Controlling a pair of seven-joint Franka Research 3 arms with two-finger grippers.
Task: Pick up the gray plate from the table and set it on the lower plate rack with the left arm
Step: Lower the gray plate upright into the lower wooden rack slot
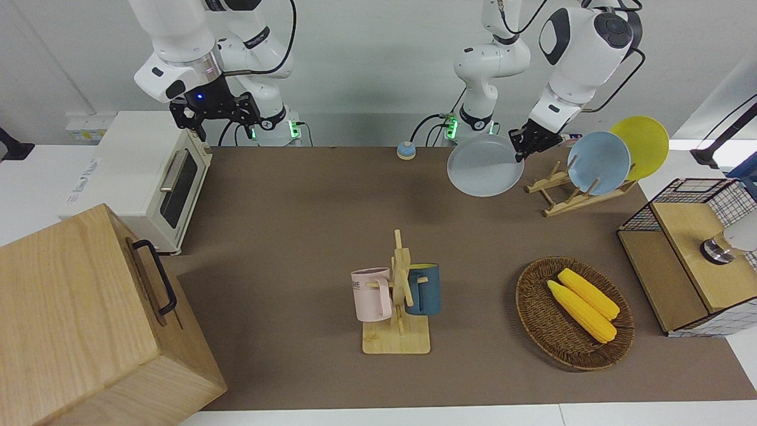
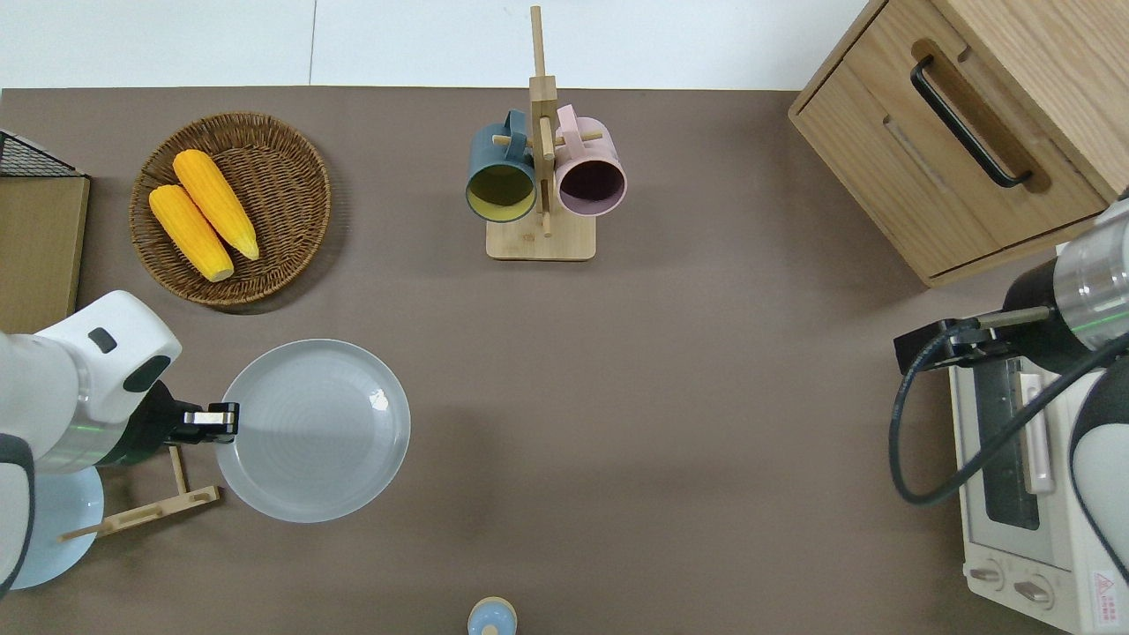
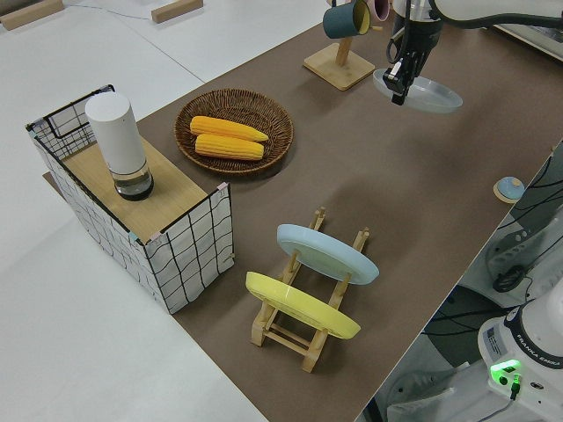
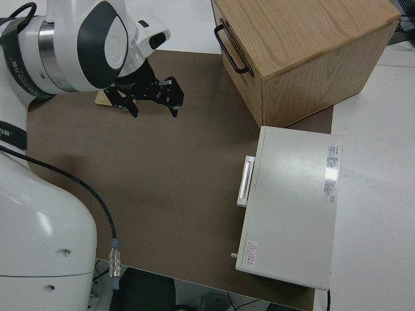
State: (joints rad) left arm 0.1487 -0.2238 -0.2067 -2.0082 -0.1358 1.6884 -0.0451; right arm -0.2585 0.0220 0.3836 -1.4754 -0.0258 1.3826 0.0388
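Brown table [image 1: 307, 195], left gripper [image 2: 212, 421] clamped on gray plate [image 2: 313, 429] rim aloft, right gripper [image 1: 214, 112] parked, spread.

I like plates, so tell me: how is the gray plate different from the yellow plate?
The gray plate is pale gray; the yellow plate is bright yellow. The gray plate is up in the air, held by its rim in the left claw, while the yellow plate stands in the wooden plate rack. The gray plate lies nearly flat; the yellow plate leans on its edge. Both are round with a raised rim.
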